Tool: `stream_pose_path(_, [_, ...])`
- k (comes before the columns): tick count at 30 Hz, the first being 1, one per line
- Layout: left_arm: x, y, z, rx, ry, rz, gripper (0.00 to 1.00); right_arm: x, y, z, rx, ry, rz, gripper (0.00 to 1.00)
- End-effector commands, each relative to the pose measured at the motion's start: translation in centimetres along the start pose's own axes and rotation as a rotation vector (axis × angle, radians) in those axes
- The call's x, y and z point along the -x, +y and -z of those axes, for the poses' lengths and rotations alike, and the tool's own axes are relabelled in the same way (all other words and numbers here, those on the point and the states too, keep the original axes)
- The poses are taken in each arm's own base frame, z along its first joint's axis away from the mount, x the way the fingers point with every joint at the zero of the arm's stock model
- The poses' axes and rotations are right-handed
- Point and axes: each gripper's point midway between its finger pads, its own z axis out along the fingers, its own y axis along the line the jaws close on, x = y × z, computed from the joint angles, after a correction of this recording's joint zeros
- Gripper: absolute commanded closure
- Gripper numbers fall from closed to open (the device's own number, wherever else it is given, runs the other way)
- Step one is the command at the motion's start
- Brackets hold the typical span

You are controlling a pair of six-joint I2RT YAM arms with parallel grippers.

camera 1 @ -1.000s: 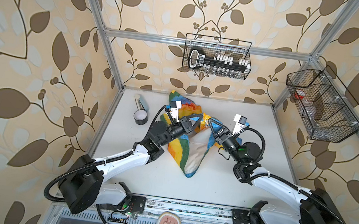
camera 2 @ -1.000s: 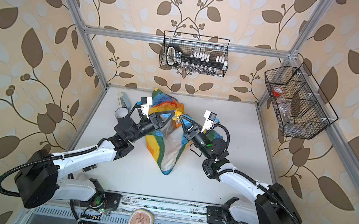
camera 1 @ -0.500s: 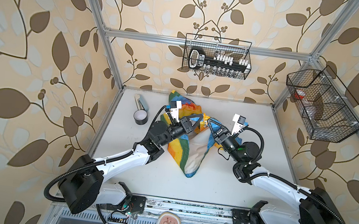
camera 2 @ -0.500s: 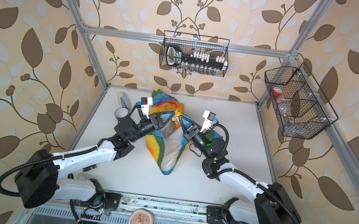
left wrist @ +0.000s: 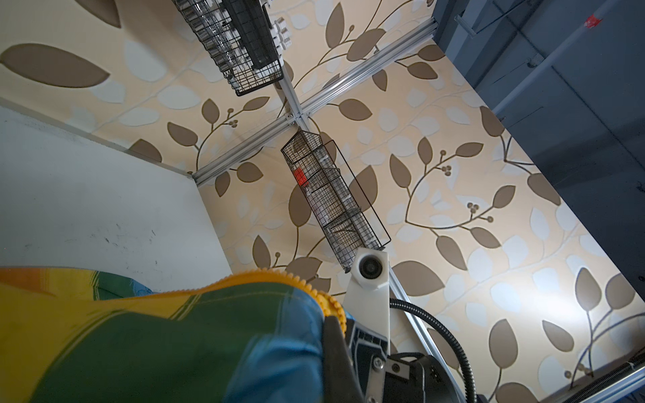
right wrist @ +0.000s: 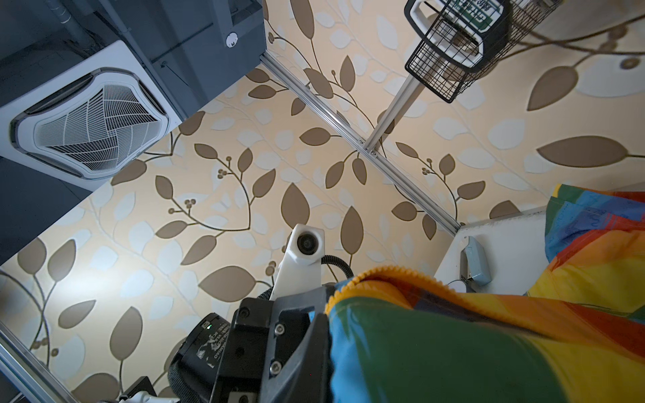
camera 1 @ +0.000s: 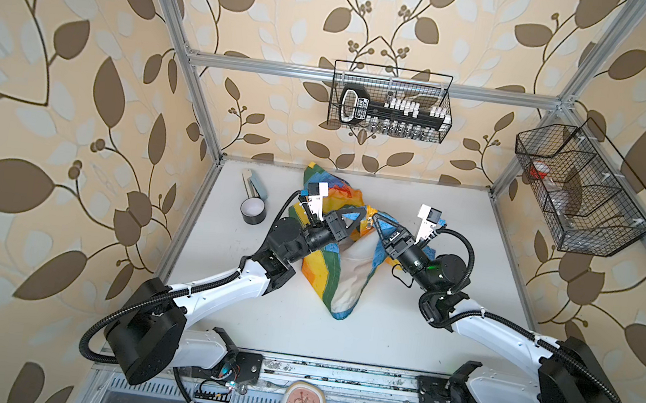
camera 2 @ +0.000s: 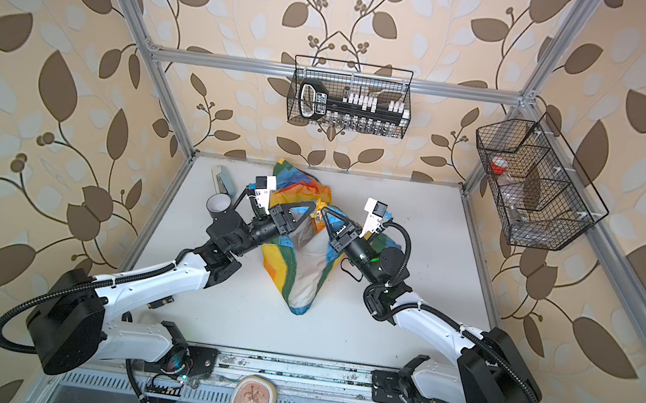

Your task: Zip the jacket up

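Left gripper (camera 1: 359, 216) and right gripper (camera 1: 374, 220) clenched on jacket (camera 1: 319, 267) zipper edges, tips nearly meeting, right edged slightly leftward since before

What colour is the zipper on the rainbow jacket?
Orange. The zipper teeth show best in the right wrist view, running along the jacket edge.

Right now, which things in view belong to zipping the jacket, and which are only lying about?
For the job: jacket, its orange zipper, left gripper, right gripper, both shut on the jacket.
Lying about: black roll, grey-blue object, back wire basket, side wire basket.
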Motion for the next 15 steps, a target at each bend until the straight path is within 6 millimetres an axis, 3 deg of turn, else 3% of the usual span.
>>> stream_pose_path(1, [-0.22, -1.2, 0.34, -0.04, 0.004, -0.038, 1.0, 1.23, 1.21, -0.2, 0.04, -0.041, -0.008, 1.0])
stream_pose_path(15, [0.08, -1.3, 0.73, 0.015, 0.009, -0.13, 1.0, 0.71, 0.95, 0.44, 0.041, -0.026, -0.026, 1.0])
